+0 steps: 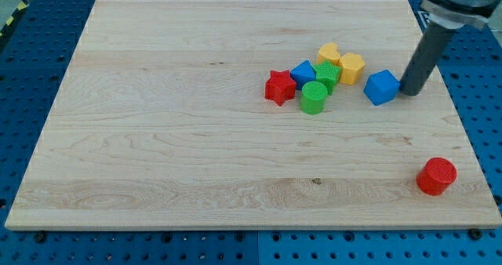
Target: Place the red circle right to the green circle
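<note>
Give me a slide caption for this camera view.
Tip beside blue block; red circle far from green circle.

A red star (278, 87) lay a little toward the counter's (157, 139) right edge from its middle, at the left end of a tight cluster. Just beside it sat a blue block (303, 73) (shape hard to make out), and against that a green star (328, 74). Two yellow blocks (329, 55) (351, 67) stood on the cluster's far side, nearer the top edge. A blue cube (381, 87) sat apart, closer to the right edge.
</note>
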